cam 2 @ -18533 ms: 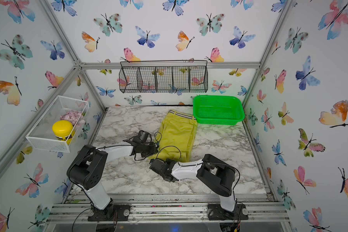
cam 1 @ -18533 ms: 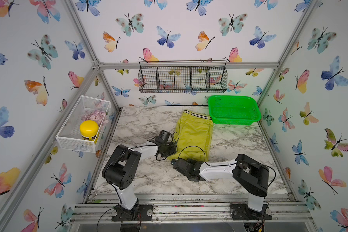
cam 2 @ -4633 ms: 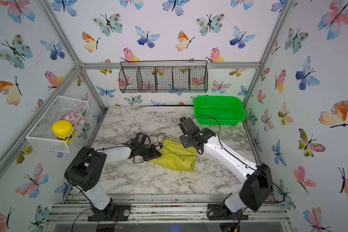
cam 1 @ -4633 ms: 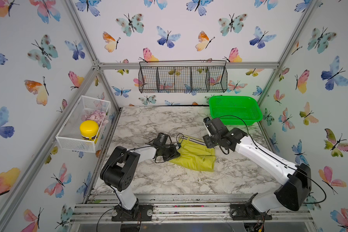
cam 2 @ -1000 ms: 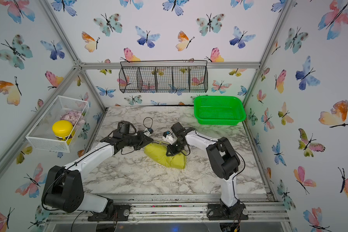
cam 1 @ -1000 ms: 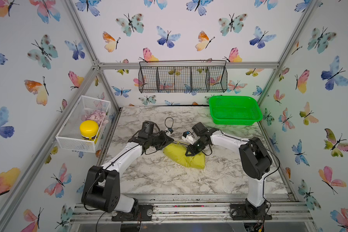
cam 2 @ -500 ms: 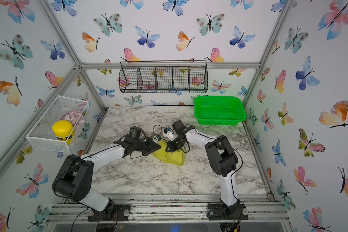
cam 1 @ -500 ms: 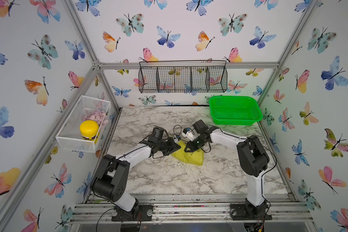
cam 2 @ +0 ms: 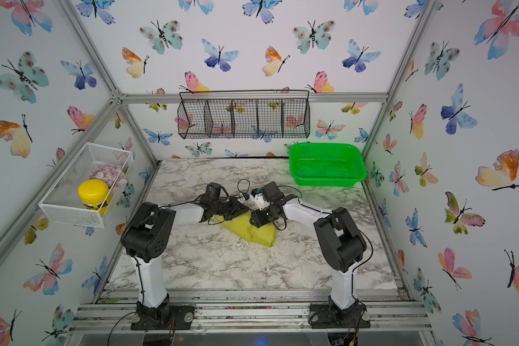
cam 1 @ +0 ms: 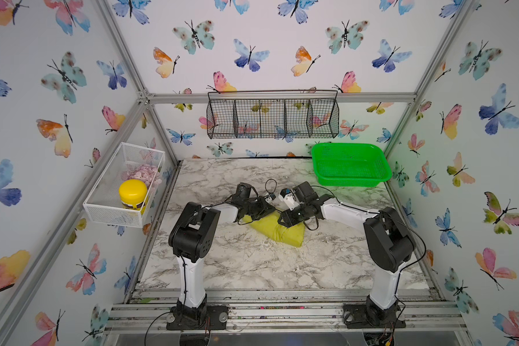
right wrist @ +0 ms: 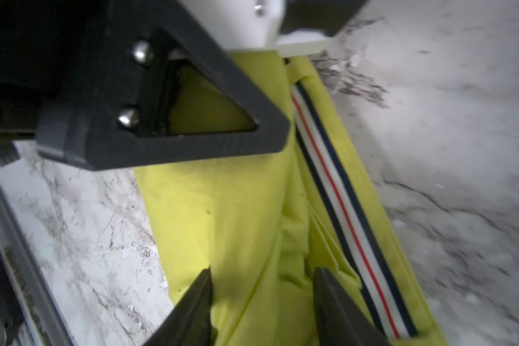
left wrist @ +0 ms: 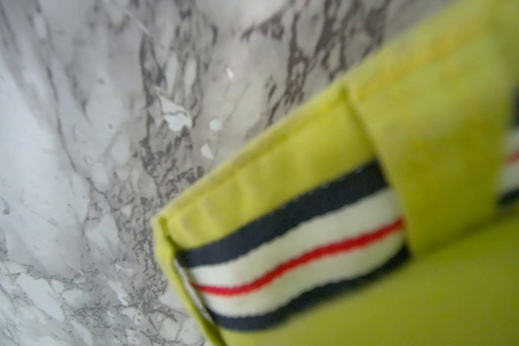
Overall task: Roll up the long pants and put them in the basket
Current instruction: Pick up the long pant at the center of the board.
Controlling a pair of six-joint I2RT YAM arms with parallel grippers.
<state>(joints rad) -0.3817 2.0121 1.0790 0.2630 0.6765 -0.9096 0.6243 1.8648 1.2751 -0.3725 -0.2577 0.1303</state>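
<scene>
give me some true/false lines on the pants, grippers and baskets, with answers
1. The long pants lie spread flat. False: they are bundled into a roll on the marble table.
2. The jaws of the right gripper stand apart over the cloth. True.
3. The pants sit in the green basket. False: they lie on the table, apart from it.
4. A yellow-lidded jar stands in the white wire basket. True.
5. The waistband stripe includes a red line. True.
</scene>
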